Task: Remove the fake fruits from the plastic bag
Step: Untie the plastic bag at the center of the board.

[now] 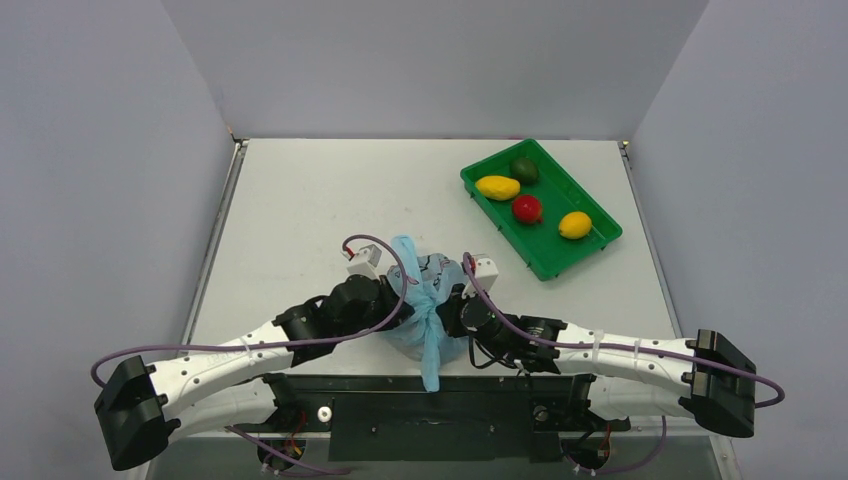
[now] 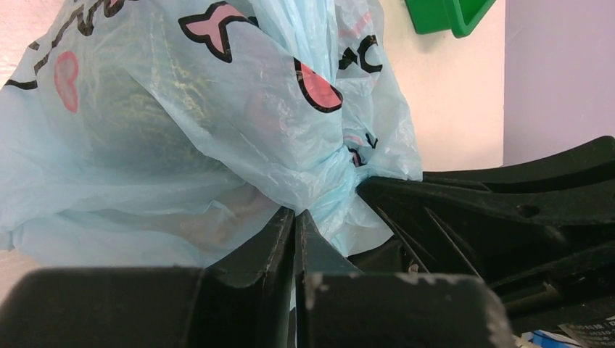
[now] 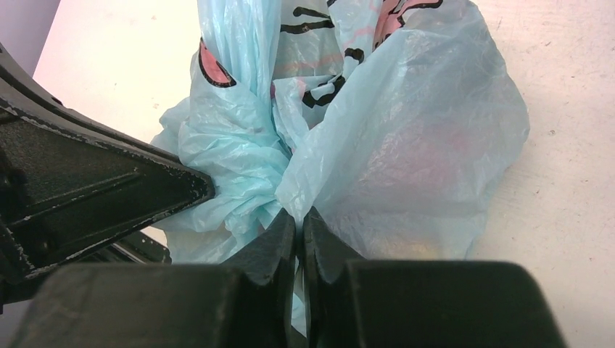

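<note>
white-grey matte table (image 1: 330,200), scuffed, boxed in by plain pale lavender walls (image 1: 430,60) on three sides. green tray (image 1: 553,250) sits at the far right of the table, set at an angle, well apart from the arms. it holds two yellow fruits (image 1: 498,187) (image 1: 574,225), a dark green fruit (image 1: 524,170) at the far end, and a red fruit (image 1: 527,208) between the yellows. plastic bag (image 1: 430,270), thin crinkly light blue with dark and pink printed drawings, lies at the near middle of the table between the two wrists, its gathered neck trailing toward the near edge. left gripper (image 1: 405,305) meets the bag from the left; in the left wrist view its jaws are pressed together with a fold of the film pinched between them (image 2: 295,217). right gripper (image 1: 452,308) comes in from the right; the right wrist view shows the same, jaws together and clamped on a fold of film (image 3: 299,217). the two pinch points sit just beside each other at the bunched neck, each gripper's black body visible in the other's view. fake fruits (image 3: 435,145) in the bag show only as a dark greenish shape and a pinkish blur through the film; cannot tell which or how many.
</note>
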`<state>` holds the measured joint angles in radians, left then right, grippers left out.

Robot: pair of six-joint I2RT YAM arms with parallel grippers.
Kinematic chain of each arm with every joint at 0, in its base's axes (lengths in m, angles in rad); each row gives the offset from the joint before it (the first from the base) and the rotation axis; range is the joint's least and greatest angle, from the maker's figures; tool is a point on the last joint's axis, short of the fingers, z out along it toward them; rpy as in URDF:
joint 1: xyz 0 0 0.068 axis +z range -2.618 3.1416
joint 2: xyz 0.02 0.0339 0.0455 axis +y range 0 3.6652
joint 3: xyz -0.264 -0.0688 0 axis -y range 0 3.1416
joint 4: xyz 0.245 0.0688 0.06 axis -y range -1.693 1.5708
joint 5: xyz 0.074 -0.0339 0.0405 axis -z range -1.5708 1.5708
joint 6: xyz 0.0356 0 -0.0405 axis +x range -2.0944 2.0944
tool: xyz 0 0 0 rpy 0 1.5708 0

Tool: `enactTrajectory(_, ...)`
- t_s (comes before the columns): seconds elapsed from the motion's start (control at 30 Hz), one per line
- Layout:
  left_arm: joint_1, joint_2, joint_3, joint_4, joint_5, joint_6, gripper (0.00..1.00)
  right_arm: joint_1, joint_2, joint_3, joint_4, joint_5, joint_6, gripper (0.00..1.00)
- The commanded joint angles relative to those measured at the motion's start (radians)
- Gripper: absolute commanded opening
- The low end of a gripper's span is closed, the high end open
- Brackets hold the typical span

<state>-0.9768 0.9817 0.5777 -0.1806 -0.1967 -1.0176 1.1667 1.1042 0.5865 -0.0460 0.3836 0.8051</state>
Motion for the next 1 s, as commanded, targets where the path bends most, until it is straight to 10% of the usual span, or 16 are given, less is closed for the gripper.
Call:
enactTrajectory(0.0,-0.015,-0.004,0.036,-0.008,-0.007,0.006,0.0,0.007,-0.026,-0.007,0.021,0.049,-0.003,0.0)
enactTrajectory(0.8,-0.014,-0.403,0.004,-0.477,-0.288,-0.116,0.0,-0.047,-0.221,-0.087,-0.095,0.157,-0.043,0.0)
enactTrajectory(0.97,-0.013,-0.446,0.051,-0.389,-0.226,-0.054,0.25,-0.048,-0.226,-0.076,-0.099,0.126,-0.059,0.0)
